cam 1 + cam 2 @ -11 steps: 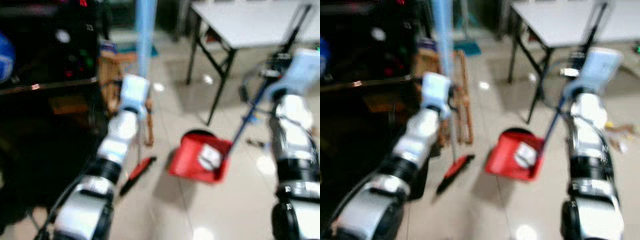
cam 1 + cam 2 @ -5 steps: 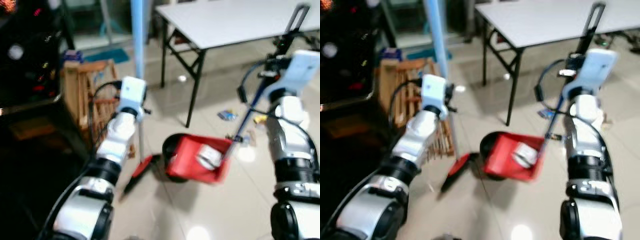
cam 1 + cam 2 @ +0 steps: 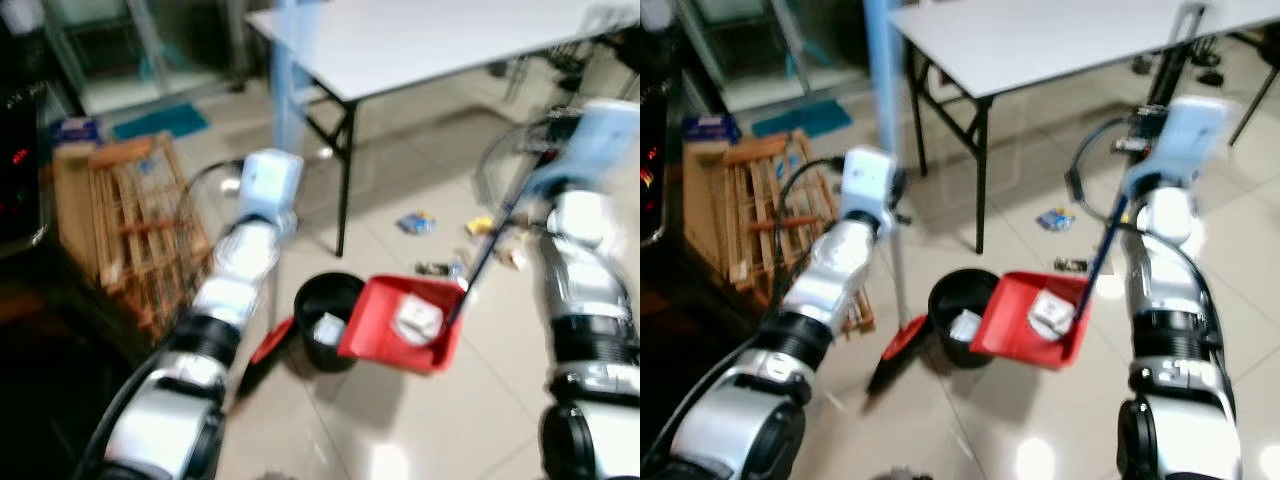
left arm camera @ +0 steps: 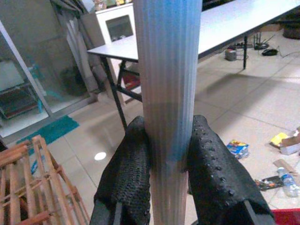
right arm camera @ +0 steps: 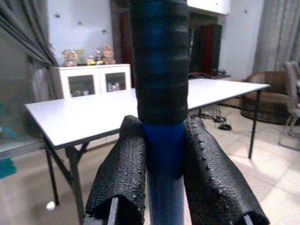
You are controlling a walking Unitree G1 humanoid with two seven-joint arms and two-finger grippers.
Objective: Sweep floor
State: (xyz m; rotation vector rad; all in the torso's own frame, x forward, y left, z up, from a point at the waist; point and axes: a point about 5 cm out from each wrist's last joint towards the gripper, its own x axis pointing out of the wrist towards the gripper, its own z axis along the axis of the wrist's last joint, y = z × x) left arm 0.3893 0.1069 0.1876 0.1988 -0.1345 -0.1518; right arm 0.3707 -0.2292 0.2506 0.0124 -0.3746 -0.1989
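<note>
Red dustpan point(image 3: 1035, 320) carrying crumpled paper hangs beside a black bin point(image 3: 962, 315), both end effectors clamping handles.

Floor litter point(image 3: 1055, 219) includes a plastic bottle and a wrapper, broom pole point(image 4: 166, 93) cut off at top edge

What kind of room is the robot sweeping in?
Probably a home's living or dining area: a glossy tiled floor, a white folding table, and in the right wrist view a white cabinet topped with small figurines, plus an armchair.
</note>
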